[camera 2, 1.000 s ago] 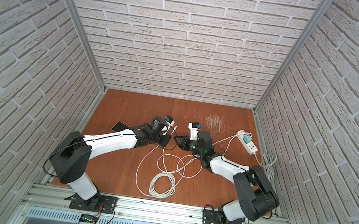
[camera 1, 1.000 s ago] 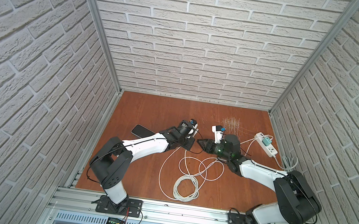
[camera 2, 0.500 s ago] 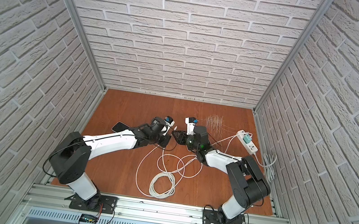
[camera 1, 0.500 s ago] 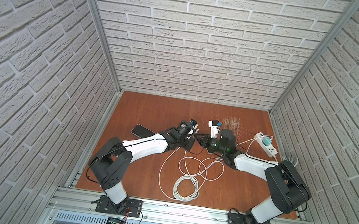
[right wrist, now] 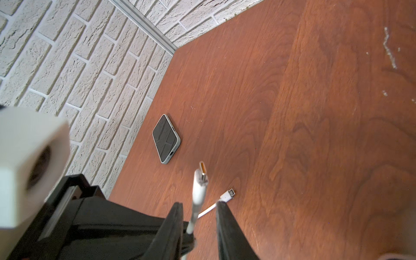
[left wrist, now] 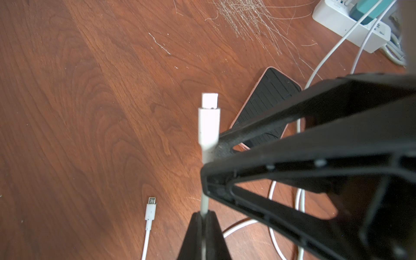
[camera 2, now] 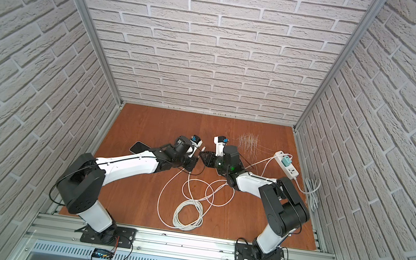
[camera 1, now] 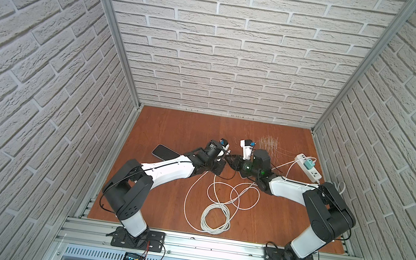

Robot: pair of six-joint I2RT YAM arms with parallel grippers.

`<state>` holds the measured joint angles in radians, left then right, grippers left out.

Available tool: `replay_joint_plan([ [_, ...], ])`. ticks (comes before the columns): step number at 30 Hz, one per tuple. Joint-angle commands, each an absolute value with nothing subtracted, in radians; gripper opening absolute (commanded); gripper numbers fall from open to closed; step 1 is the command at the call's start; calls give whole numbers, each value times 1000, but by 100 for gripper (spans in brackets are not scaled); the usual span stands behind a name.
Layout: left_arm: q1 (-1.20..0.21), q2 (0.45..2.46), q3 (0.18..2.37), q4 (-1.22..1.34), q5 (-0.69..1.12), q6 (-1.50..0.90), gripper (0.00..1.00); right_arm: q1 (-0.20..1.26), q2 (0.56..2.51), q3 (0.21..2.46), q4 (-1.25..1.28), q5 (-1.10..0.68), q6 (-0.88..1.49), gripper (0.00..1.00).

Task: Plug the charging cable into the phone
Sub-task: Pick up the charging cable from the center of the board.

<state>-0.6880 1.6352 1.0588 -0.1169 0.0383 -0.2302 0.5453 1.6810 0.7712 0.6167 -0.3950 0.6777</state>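
1. The left gripper (left wrist: 203, 217) has its jaws closed on the white charging cable (left wrist: 204, 202), below the plug (left wrist: 209, 121) standing mid-frame.
2. The right gripper (right wrist: 199, 206) has its jaws apart on either side of that cable, not yet pinching.
3. A phone (right wrist: 166, 137) lies flat on the desk (right wrist: 315, 135), left of centre, port end nearer the plug.
4. The cable looks light and limp. Only the moulded plug seems stiff, so grip there. The slick phone may slide unless braced.

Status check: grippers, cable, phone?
Left fingers shut on charging cable below its plug. Right fingers open, straddling the cable. Grey-cased phone flat on table, unplugged. Spare connector and second phone lie nearby.
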Motion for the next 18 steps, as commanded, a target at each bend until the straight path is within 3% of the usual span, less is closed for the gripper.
replay_joint_plan([
  [1, -695, 1604, 1046, -75, 60, -236, 0, 549, 1681, 787, 670, -417, 681, 30],
  [5, -695, 1603, 1046, -75, 63, -238, 0, 549, 1680, 785, 677, -418, 681, 23],
  [18, -696, 1604, 1046, -77, 78, -241, 0, 543, 1670, 770, 720, -406, 691, 20],
])
